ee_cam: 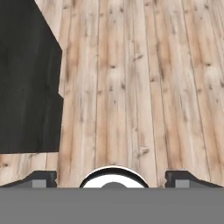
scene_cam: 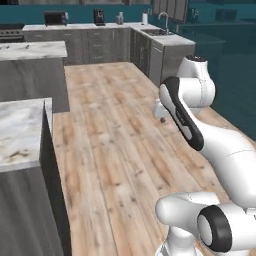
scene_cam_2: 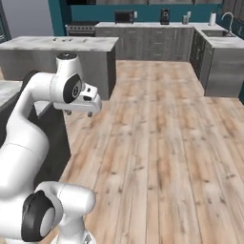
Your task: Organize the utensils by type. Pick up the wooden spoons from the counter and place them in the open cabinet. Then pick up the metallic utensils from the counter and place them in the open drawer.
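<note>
My gripper [scene_cam_2: 79,113] hangs open over the wooden floor with nothing between its fingers; it also appears as gripper [scene_cam: 161,119] and gripper [ee_cam: 113,180]. A marble counter [scene_cam: 20,130] with dark grey base units stands just to its left. A second marble counter [scene_cam_2: 62,44] stands farther ahead, and a few tiny specks [scene_cam_2: 71,40] on it are too small to identify. The wooden spoons, metallic utensils, open cabinet and open drawer are out of view.
The dark side of the near base unit [ee_cam: 26,78] lies left of the gripper. Wooden floor [scene_cam_2: 157,124] stretches ahead. Grey units with a sink [scene_cam: 162,32] run along the back wall and right side, with a microwave [scene_cam_2: 125,16] on top.
</note>
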